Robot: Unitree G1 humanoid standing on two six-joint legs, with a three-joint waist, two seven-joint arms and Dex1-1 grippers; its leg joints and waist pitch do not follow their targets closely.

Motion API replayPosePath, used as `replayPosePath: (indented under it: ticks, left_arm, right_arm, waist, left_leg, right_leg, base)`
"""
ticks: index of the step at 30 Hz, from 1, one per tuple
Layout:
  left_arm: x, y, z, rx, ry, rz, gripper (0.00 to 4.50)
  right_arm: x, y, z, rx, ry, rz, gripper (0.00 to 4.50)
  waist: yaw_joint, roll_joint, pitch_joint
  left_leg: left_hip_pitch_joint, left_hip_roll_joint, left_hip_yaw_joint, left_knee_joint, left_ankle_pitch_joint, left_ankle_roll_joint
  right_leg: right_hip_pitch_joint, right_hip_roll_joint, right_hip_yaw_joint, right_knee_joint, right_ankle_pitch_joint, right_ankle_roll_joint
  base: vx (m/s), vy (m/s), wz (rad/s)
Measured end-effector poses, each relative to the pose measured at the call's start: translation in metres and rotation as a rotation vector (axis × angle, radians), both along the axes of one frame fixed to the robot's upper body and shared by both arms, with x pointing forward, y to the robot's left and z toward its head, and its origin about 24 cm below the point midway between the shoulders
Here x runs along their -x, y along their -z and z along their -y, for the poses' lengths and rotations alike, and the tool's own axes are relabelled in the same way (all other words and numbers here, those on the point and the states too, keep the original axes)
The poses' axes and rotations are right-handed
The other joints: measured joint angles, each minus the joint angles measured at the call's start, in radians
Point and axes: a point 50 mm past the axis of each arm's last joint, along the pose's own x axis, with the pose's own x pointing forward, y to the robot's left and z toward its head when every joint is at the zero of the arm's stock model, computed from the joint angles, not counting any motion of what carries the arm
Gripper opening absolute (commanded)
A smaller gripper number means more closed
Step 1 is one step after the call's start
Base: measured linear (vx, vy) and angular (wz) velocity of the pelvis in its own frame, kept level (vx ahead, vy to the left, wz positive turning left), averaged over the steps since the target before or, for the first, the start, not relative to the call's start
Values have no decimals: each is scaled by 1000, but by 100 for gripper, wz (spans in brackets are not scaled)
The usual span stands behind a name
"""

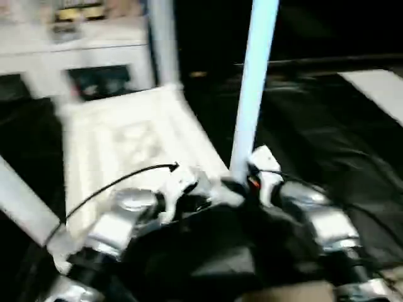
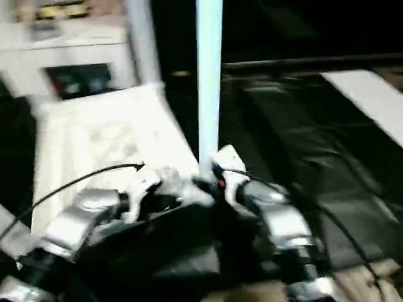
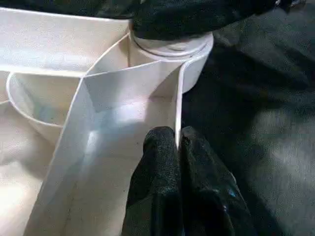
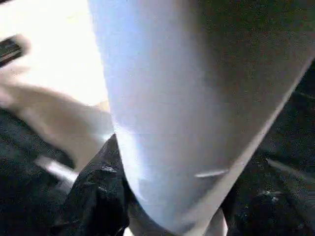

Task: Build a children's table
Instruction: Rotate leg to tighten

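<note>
- The left fingers (image 3: pixel 170 162) pinch the rim of the upside-down tabletop (image 1: pixel 126 141).
- The right fingers (image 4: pixel 93 196) grip the upright leg (image 1: pixel 255 82) in the near corner socket (image 3: pixel 170 46).
- If the leg tilts, it may jam.

- White tabletop (image 1: pixel 126 145) lies upside down, ribbed underside up, on a dark sheet.
- One white leg (image 1: pixel 255 82) stands upright in its near corner socket (image 3: pixel 172 49).
- Another leg (image 1: pixel 162 41) stands at the far corner.
</note>
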Motion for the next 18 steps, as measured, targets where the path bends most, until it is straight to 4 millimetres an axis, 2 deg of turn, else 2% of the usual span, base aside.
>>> replayPosePath:
  ticks: [2,3,4,5,6,10,14,17,18]
  left_arm:
    - [2,1,4,0,-52,-1,0]
    - [3,1,6,0,-65,-1,0]
    - [3,1,8,1,-69,0,0]
    - [4,1,8,2,-71,0,0]
    - [5,1,9,3,-67,-2,0]
    - [5,1,10,8,-61,-2,0]
    - [7,-3,14,17,-22,8,0]
    - [11,-5,18,26,27,6,0]
    - [12,-6,19,35,47,1,0]
  right_arm:
    - [-1,2,-4,5,47,8,201]
    - [-2,2,-5,-2,57,16,234]
    - [-2,2,-5,-4,58,20,234]
    - [-2,1,-5,-8,59,22,268]
    - [-2,1,-5,-25,63,18,271]
    - [-1,1,-3,-28,49,18,303]
    - [7,-4,21,6,-51,21,303]
    - [18,-12,48,27,-145,24,303]
    - [23,-16,60,39,-185,16,303]
  waist:
    - [-15,3,3]
    - [-21,5,5]
    - [-29,8,7]
    - [-34,10,10]
    - [-41,15,14]
    - [-46,18,18]
    - [-36,20,22]
    - [-24,20,21]
    - [-13,20,21]
  left_leg:
    - [2,0,-8,-1,-1,-1]
    - [4,1,-11,-1,-1,-1]
    - [4,2,-13,-2,-1,-1]
    - [5,2,-15,-4,-1,-1]
    - [6,2,-19,-7,-1,-1]
    - [7,-2,-19,-14,-1,-1]
    - [2,-5,-19,-15,-1,-1]
    - [0,-9,-15,-15,-1,0]
    - [-1,-10,-8,-14,-1,0]
  right_leg:
    - [7,1,-9,-11,0,0]
    - [11,0,-20,-18,0,0]
    - [13,-1,-27,-25,0,0]
    - [19,-2,-32,-31,0,0]
    - [26,-2,-38,-39,0,0]
    - [27,-15,-52,-42,0,-1]
    - [25,-17,-48,-40,0,-1]
    - [21,-16,-33,-33,0,-1]
    - [17,-16,-23,-26,1,-3]
  base:
    - [0,0,0]
    - [0,0,0]
    - [0,0,0]
    - [0,0,0]
    - [0,0,0]
    - [0,0,0]
    - [0,0,0]
    - [0,0,0]
    - [50,2,3]
